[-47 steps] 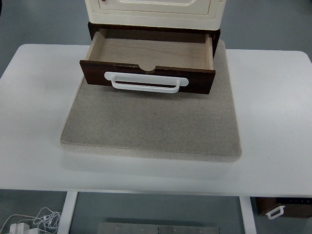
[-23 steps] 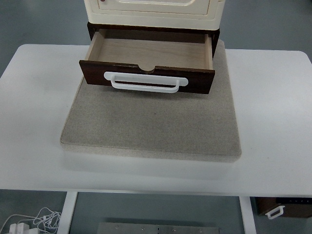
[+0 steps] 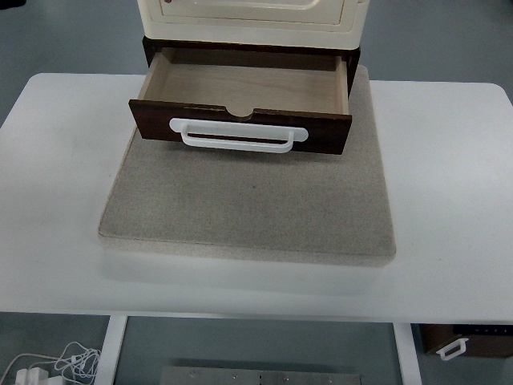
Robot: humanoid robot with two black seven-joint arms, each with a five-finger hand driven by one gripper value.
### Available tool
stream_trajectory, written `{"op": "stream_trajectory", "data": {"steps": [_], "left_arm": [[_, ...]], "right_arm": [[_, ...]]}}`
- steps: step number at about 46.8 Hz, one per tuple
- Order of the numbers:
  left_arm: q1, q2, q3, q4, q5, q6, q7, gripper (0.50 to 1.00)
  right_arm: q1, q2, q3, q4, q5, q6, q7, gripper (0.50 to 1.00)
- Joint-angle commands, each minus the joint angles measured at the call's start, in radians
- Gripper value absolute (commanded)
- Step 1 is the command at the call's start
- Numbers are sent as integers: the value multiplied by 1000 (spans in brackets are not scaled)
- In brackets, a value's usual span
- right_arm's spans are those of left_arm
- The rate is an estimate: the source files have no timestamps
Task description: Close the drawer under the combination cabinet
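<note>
— At the far end of the mat, under the cream cabinet [image 3: 252, 20], the drawer [image 3: 240, 124] stood pulled well out toward the near edge, its pale wooden inside bare and its white handle [image 3: 238, 136] facing the robot. Had anything changed in the last second?

— Next to nothing. The whole scene sat a hair higher and to the left than it had a second before, drawer, cabinet and table alike, so I took that for a small shift of the camera and not of the drawer. It was as far out as before.

— And the hands?

— Only a dark bit of one arm showed, at the top left corner, so I couldn't tell whether the fingers were apart or curled.

— What lay around it?

— The grey mat [image 3: 248, 208] carried cabinet and drawer, on the white table [image 3: 449, 176]; some cable [image 3: 56, 362] lay on the floor below.

— So the closing?

— Not yet begun, by my reckoning. A hand had first to reach the drawer front and push it straight back.
</note>
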Motion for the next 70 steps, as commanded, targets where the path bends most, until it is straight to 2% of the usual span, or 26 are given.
{"op": "stream_trajectory", "data": {"steps": [1,10,15,25,42,59,70], "left_arm": [[-18,-5,57,-39,55,-1,4,996],[-116,-21,242,-111,167,-21,39,996],[-152,-83,342,-147,223,-44,90,996],[-155,-175,445,-191,317,-29,163,996],[-178,-221,595,-208,320,-48,343,996],[-198,-215,675,-226,319,-55,546,999],[-198,-207,732,-227,317,-53,546,999]], "right_arm": [[0,0,0,0,0,0,0,952],[0,0,0,0,0,0,0,952],[0,0,0,0,0,0,0,952],[0,0,0,0,0,0,0,952],[0,0,0,0,0,0,0,952],[0,0,0,0,0,0,0,952],[0,0,0,0,0,0,0,952]]}}
